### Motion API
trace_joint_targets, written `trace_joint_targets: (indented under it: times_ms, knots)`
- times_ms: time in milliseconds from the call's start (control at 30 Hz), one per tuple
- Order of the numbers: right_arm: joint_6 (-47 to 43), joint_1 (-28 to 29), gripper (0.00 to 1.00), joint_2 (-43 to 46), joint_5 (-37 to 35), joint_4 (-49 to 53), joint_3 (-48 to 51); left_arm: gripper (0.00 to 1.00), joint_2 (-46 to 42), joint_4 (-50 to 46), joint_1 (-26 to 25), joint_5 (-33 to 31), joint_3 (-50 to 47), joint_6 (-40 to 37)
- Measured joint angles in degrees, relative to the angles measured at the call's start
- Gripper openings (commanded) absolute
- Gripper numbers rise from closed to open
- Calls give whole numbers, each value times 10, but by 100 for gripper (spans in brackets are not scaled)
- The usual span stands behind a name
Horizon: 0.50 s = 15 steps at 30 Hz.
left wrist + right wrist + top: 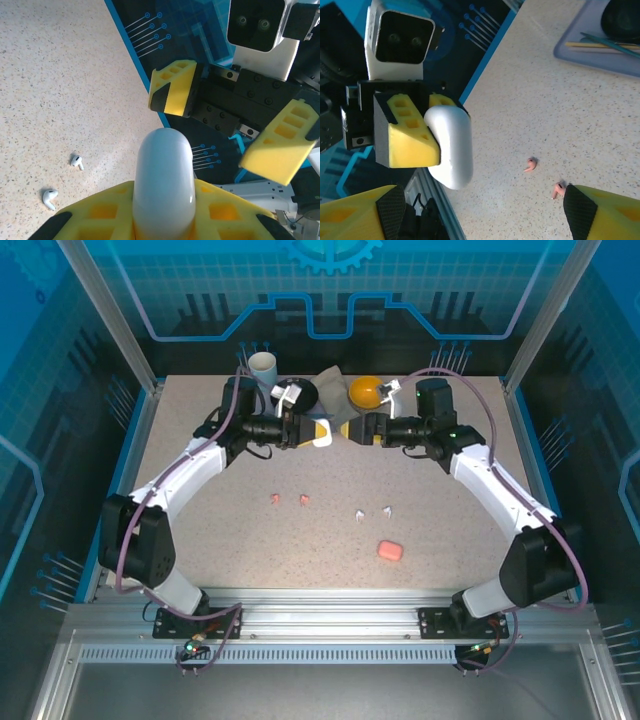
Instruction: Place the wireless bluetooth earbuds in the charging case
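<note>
Five containers share the bench (200, 530). Largest is a grey-blue tray (570, 52) at the far edge, carrying a dark bowl (622, 20) and chopsticks (600, 45); whether anything lies in the bowl cannot be told. Left of the tray a pale cup (263, 367) stands upright, its inside unreadable, and to the right sits an orange round object (366, 390). Smaller is the white charging case (162, 180), a smooth closed pebble held clear of the bench in the left pincer (308, 430), whose yellow fingers clamp its two flanks with the rounded end jutting past the tips. A salmon-pink case (390, 551) lies closed on the bench toward the near right, well apart from both pincers. Smallest are the earbuds, all loose on the bench and in neither case: the pink earbuds (276, 499) side by side left of centre, the white earbuds (361, 514) close together just right of centre, between the pink pair and the salmon-pink case. Both arms reach out and curve inward, so the pincers face each other tip to tip over the far middle of the bench. The right pincer (358, 429) stands wide and empty, near the white case's free end without touching it.
</note>
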<state>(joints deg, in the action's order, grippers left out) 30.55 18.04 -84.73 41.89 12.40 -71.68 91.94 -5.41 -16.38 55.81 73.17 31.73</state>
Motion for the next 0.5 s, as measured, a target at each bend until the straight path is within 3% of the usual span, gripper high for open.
trace_joint_targets:
  times_ms: [500]
  knots:
    - [-2, 30, 78, -47, 6, -11, -13, 0, 12, -54, -17, 10, 14, -32]
